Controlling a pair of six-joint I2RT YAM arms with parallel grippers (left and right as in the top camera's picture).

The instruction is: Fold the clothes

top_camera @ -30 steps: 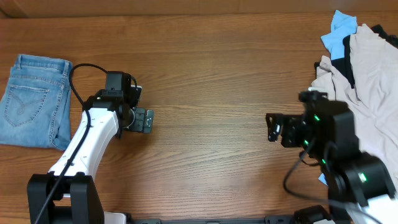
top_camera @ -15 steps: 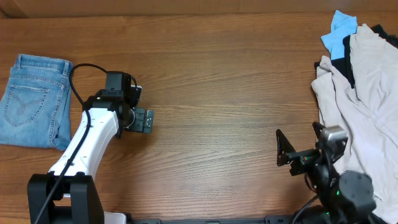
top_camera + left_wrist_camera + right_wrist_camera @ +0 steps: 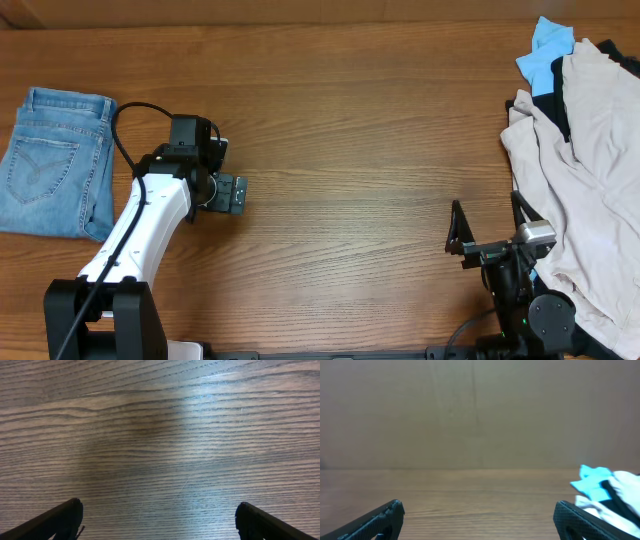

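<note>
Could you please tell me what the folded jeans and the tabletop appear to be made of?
Jeans: faded light-blue denim, likely cotton; visible seams and a stitched pocket. Tabletop: brown wood or wood-look laminate, semi-gloss; grain lines with a soft light reflection.

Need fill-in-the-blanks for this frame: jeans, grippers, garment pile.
1. The jeans lie on the ___ side of the table.
2. The left gripper and right gripper are both ___.
3. The beige garments are heaped on its ___ side.
Missing: left; open; right.
</note>
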